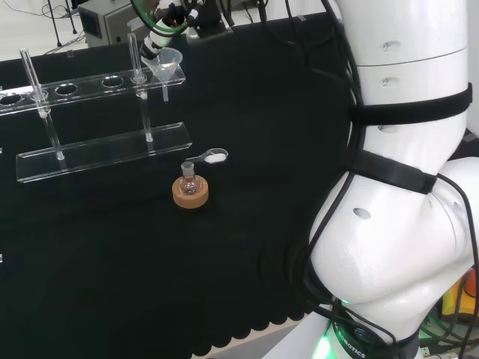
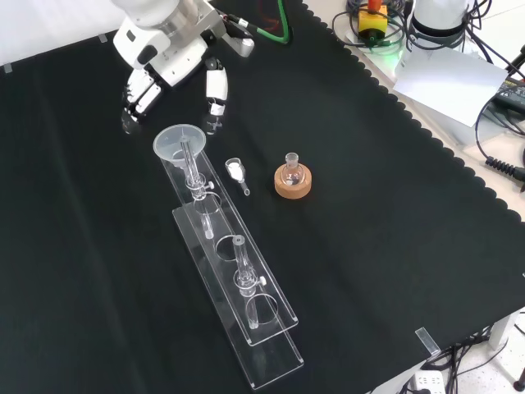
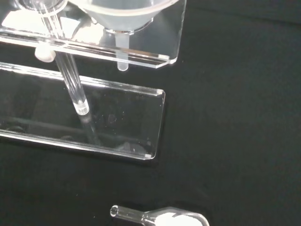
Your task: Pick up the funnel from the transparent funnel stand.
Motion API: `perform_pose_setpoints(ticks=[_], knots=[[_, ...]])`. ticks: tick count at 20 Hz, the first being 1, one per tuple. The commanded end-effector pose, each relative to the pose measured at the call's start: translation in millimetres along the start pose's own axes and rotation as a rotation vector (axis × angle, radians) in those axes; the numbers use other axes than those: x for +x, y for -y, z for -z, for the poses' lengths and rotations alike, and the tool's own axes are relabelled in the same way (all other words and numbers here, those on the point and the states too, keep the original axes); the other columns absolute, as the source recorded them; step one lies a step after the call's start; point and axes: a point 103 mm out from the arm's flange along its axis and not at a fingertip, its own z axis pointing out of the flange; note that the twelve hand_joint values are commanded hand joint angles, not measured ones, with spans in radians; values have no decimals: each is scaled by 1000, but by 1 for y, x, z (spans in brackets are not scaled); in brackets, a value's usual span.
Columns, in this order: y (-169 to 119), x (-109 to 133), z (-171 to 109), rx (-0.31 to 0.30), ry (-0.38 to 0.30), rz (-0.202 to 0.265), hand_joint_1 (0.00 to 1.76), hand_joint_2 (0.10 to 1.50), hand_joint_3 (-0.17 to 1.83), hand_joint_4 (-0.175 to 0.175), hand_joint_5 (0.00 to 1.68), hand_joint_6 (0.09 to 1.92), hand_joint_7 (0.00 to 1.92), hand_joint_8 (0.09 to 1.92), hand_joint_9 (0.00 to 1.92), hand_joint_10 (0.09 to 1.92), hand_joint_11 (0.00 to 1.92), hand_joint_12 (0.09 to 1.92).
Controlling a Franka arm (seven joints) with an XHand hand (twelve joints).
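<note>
A clear funnel (image 1: 165, 64) sits in the end hole of the transparent stand's upper shelf (image 1: 82, 88), with its stem hanging below the shelf. In the front view the funnel (image 2: 179, 141) is at the stand's (image 2: 246, 300) far end. The hand (image 2: 166, 54) hovers just beyond it, open, with fingers (image 2: 216, 89) spread to either side and not touching the funnel. In the head view the hand (image 1: 155, 43) is behind and above the funnel. The wrist view looks down on the funnel's cone (image 3: 123, 14), the shelf edge (image 3: 146, 56) and the stand's base plate (image 3: 103, 122).
A small glass flask on a cork ring (image 1: 190, 191) stands in front of the stand. A clear scoop with white powder (image 1: 212, 156) lies between them, also visible in the scoop (image 3: 167, 218) of the wrist view. Two upright rods (image 1: 139, 60) carry the shelf. The arm's white links (image 1: 404, 172) are on the right.
</note>
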Motion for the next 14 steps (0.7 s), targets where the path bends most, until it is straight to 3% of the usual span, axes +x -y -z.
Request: perform_pose_setpoints(ticks=[1, 8, 14], knots=[[-5, 14, -2, 99, 33, 3, 457, 754, 234, -14, 35, 87, 0, 440, 142, 849, 457, 1429], [-8, 20, -4, 149, 77, 9, 541, 727, 234, 19, 18, 87, 0, 297, 144, 884, 551, 1409], [-4, 21, -5, 119, 144, 19, 606, 712, 259, 34, 17, 87, 0, 202, 69, 899, 557, 1404]])
